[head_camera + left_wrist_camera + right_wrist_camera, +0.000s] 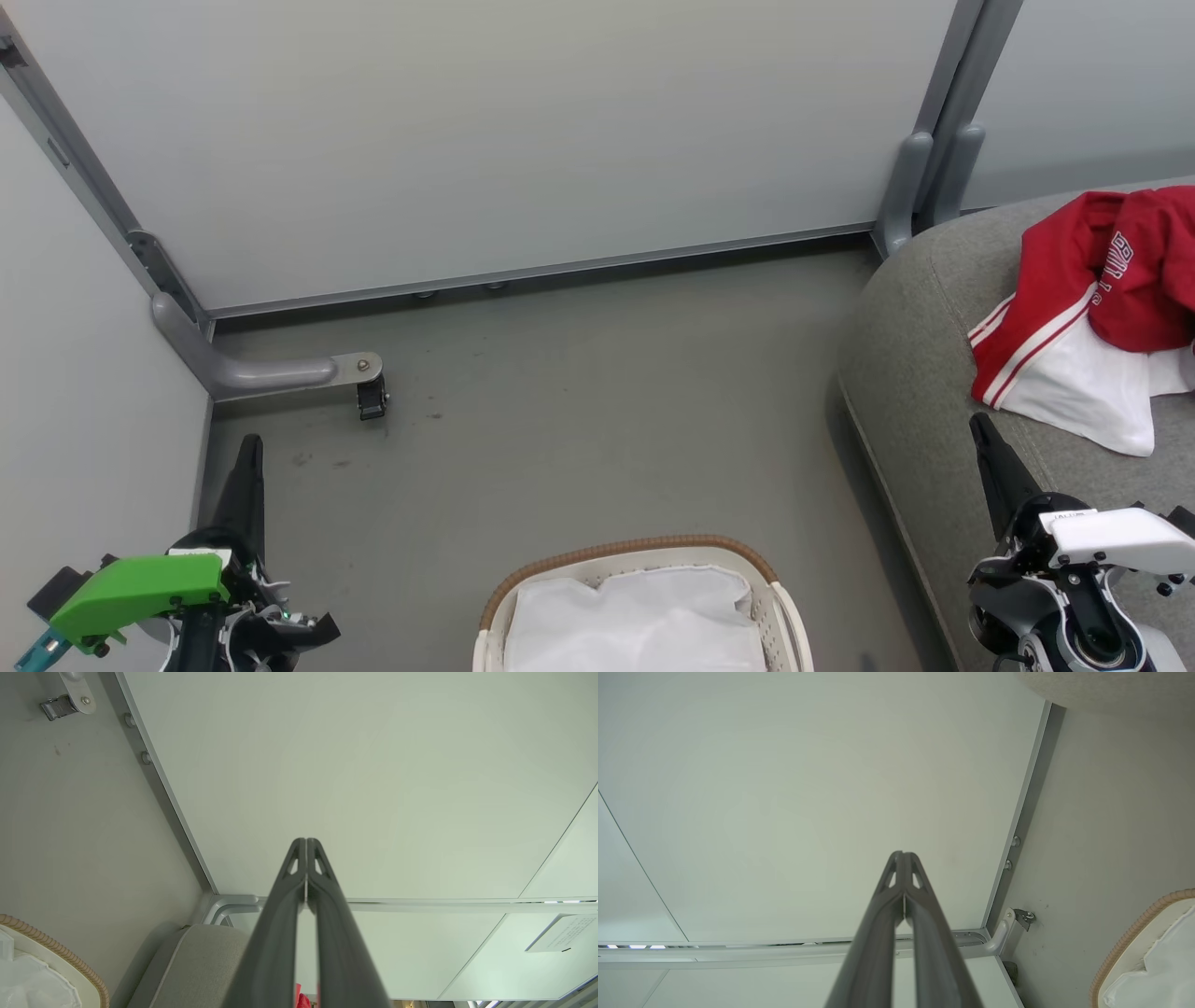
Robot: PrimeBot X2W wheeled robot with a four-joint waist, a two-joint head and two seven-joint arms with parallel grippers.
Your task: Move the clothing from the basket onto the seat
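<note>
- Both pairs of fingers are clenched tip to tip and hold nothing.
- Red-and-white clothing (1092, 308) lies bunched on the grey seat (915, 373), at the upper right of the head view and cut off by the right edge.
- At the lower right, the right fingers (999, 471) point up over the seat's front. Their tip is just below and left of the clothing's white hem, apart from it.
- At the lower left, the left fingers (245, 485) stand over the floor (560, 420), well apart from the clothing, across the whole frame.
- At bottom centre, between the two arms, the basket (635, 549) sits on the floor with its white liner (635, 616) showing inside.
- In each wrist view the fingers (280, 914) (878, 933) meet against a pale wall panel (373, 765). The basket's rim curves in at a bottom corner.
</note>
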